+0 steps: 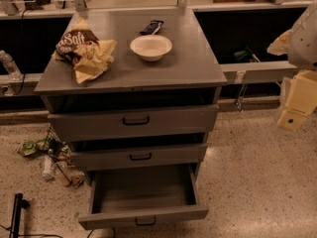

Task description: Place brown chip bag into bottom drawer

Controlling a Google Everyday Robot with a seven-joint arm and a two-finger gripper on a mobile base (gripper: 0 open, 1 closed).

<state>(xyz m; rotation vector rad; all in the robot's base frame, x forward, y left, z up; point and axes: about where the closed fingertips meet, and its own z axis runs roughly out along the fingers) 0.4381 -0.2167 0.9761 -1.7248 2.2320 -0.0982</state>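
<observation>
On the left side of the desk (193, 68) lies the brown chip bag (84, 51), crumpled, well apart from the gripper (296, 105) at the right edge; I cannot tell whether it is open or closed. A white bowl (151, 47) sits between them. The bottom drawer (143, 192), lowest of 3, stands open.

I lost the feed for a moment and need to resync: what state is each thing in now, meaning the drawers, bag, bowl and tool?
brown chip bag: crumpled, lying on the left of the cabinet top, not held.
bottom drawer: pulled wide open, nothing inside.
middle drawer: looks slightly ajar.
top drawer: looks slightly ajar.
white bowl: upright, empty.
tool: at the right edge of the view, away from the bag.
</observation>
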